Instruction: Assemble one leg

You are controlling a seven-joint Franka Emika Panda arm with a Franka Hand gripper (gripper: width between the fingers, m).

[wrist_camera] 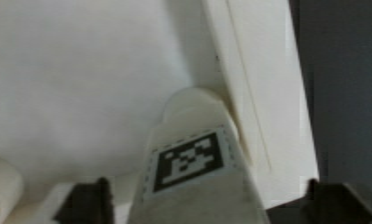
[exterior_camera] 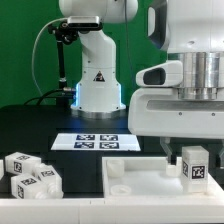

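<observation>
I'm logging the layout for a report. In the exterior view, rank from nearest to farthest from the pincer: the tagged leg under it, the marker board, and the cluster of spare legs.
1. The leg: directly beneath the pincer, on the exterior view's right.
2. The marker board: mid-table, toward the robot base.
3. The spare legs: far on the exterior view's left.

The exterior view sits low and close at the front edge of the counter (exterior_camera: 40, 125), facing the arm's base (exterior_camera: 98, 85) across the marker board (exterior_camera: 98, 141), so near that the wrist housing fills its upper right. The wrist view looks down from just above the white panel (wrist_camera: 94, 60), past the dark tips of the pincer (wrist_camera: 201, 205) at the frame's edge. Both views share the tagged leg (exterior_camera: 193, 164) (wrist_camera: 197, 150) and the panel (exterior_camera: 135, 180) around it
</observation>
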